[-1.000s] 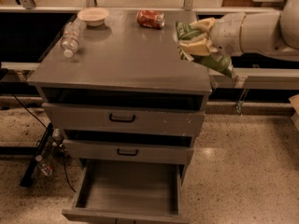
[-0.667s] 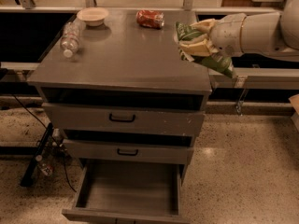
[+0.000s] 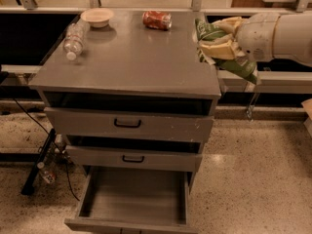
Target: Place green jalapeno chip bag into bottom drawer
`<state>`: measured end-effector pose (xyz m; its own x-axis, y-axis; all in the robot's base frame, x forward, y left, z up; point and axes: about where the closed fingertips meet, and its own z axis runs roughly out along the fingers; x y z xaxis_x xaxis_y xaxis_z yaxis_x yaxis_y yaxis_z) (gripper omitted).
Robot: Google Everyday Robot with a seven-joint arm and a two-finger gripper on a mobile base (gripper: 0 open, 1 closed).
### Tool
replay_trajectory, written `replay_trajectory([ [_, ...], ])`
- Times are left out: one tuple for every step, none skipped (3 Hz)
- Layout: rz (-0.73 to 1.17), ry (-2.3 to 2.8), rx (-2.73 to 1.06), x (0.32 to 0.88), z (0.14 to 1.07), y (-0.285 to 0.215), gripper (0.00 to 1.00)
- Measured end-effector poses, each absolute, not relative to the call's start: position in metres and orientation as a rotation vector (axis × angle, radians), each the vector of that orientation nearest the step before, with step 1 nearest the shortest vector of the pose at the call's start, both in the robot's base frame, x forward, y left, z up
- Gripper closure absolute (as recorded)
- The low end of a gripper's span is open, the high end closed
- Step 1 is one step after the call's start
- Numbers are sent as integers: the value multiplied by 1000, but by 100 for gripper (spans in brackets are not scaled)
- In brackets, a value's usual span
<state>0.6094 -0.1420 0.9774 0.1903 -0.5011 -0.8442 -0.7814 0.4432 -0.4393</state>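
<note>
My gripper (image 3: 218,47) is at the right edge of the grey cabinet top (image 3: 131,62), reaching in from the right. It is shut on the green jalapeno chip bag (image 3: 239,65), whose glossy green body hangs down to the right, off the cabinet's edge. The bottom drawer (image 3: 134,199) is pulled out wide at the bottom of the view, with a plain grey inside and nothing in it. It lies well below and to the left of the bag.
A red soda can (image 3: 157,20) lies at the back of the top, a white bowl (image 3: 97,17) and a plastic bottle (image 3: 74,39) at the back left. Two upper drawers (image 3: 127,124) with black handles stand slightly open. Cables and a stand (image 3: 41,165) lie on the floor at left.
</note>
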Motion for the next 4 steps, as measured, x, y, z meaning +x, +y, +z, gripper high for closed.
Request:
replay_trajectory([
  [240,1453,-1180,577,979,-152,100],
  [237,1491,-1154,552,947,-163,100],
  [278,1549,-1179,558,909,-156,100],
  [279,1543,-1184,558,910,-154,100],
])
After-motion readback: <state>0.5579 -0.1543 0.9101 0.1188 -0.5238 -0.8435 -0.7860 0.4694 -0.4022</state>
